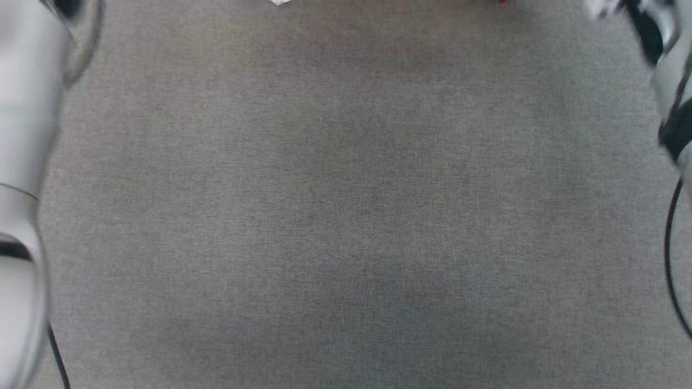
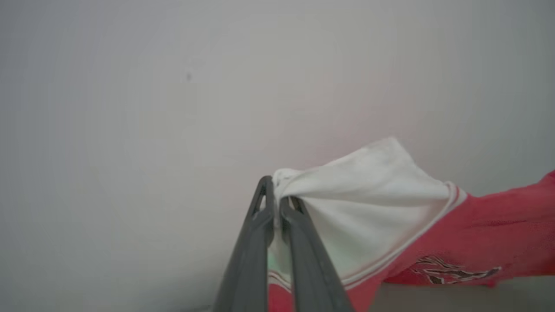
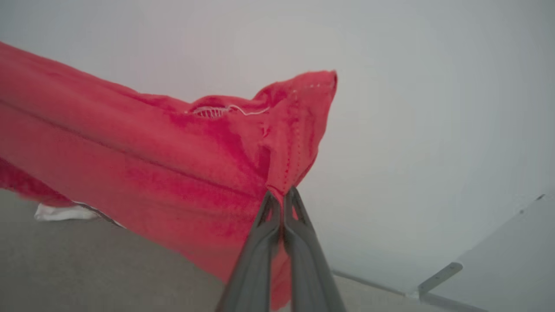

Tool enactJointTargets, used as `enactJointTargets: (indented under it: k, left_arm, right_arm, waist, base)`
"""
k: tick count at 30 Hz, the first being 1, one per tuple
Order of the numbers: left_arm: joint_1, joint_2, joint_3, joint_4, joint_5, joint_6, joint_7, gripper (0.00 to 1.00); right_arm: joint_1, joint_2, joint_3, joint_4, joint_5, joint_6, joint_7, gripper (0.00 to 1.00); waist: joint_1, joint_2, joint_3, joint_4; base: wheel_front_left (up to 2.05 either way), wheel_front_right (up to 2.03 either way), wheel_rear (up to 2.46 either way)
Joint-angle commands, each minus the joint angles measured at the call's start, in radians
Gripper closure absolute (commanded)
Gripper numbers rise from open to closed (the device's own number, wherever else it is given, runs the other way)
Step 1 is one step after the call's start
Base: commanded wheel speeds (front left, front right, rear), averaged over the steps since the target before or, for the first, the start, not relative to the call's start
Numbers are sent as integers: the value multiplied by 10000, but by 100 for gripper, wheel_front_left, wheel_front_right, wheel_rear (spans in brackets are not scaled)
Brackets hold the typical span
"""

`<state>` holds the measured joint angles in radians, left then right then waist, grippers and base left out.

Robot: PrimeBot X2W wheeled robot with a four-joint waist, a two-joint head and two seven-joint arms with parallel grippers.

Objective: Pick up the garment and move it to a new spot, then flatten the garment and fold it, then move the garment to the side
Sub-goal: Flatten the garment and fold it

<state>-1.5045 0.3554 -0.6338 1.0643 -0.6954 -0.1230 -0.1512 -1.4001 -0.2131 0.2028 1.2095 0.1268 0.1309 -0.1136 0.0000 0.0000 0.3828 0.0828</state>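
The garment (image 2: 455, 234) is a red shirt with white sleeves, held up off the grey surface between both arms. In the left wrist view my left gripper (image 2: 276, 197) is shut on a bunched white sleeve, with red cloth and dark lettering trailing to the right. In the right wrist view my right gripper (image 3: 281, 195) is shut on a red hemmed corner of the garment (image 3: 151, 151), which stretches away to the left. In the head view only slivers of the garment (image 1: 501, 1) peek in at the top edge.
Grey fabric surface (image 1: 346, 216) spreads across the head view, with pale forearms at the left edge (image 1: 21, 162) and right edge (image 1: 673, 81). A pale wall stands behind the garment. A white panel with a metal bracket (image 3: 438, 273) lies at the lower right.
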Motion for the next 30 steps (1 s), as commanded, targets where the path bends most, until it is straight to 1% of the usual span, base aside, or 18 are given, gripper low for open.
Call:
enactJointTargets:
  k: [1,3,5,6,11,14,16,18,20,23,26,30]
  left_arm:
    - [205,-10,-42,65,-173,-10,231,100]
    - [752,-42,-338,154,-293,-64,811,100]
    - [1326,-128,-696,-150,-663,-70,1592,100]
    - [1642,-83,-940,-366,-852,-72,2025,100]
    - [3173,451,-1521,-1582,-2146,-70,3732,100]
    - [4039,740,-1710,-2218,-2693,-71,4470,100]
    - [4593,962,-1812,-2649,-2871,-72,4873,100]
    - [5186,1166,-1787,-3147,-3170,49,5181,100]
    - [5802,1439,-1782,-3831,-3368,328,5383,100]
    - [6839,1897,-1613,-5104,-3728,986,5639,100]
    - [7921,2518,-1460,-6597,-4050,1824,5839,100]
    - [9365,3271,-1371,-8726,-4330,2952,5944,100]
  right_arm:
    - [217,31,51,105,118,-5,133,100]
    - [599,102,160,178,505,-3,389,100]
    - [1018,103,339,242,853,-3,722,100]
    - [1226,129,425,215,1086,-3,847,100]
    - [2235,122,1073,-210,1944,-3,1589,100]
    - [2910,-53,1463,-629,2536,-3,2183,100]
    - [3385,-177,1720,-986,2957,-3,2610,100]
    - [3855,-382,1922,-1449,3361,-3,2952,100]
    - [4461,-601,2204,-2033,3758,-3,3319,100]
    - [5333,-1075,2597,-3100,4333,-3,3863,100]
    - [6194,-1653,2765,-4137,4862,-3,4397,100]
    - [7246,-2284,2715,-5529,5334,-5,5068,100]
  waist:
    - [0,0,-78,43]
    - [0,0,-196,83]
    - [0,0,-328,109]
    - [0,0,-397,130]
    - [0,0,-743,187]
    - [0,0,-946,232]
    - [0,0,-1081,255]
    - [0,0,-1216,284]
    - [0,0,-1343,297]
    - [0,0,-1484,292]
    - [0,0,-1603,272]
    - [0,0,-1717,253]
  base:
    - [0,0,0]
    - [0,0,0]
    - [0,0,0]
    - [0,0,0]
    - [0,0,0]
    - [0,0,0]
    - [0,0,0]
    - [0,0,0]
    - [0,0,0]
    - [0,0,0]
    - [0,0,0]
    - [0,0,0]
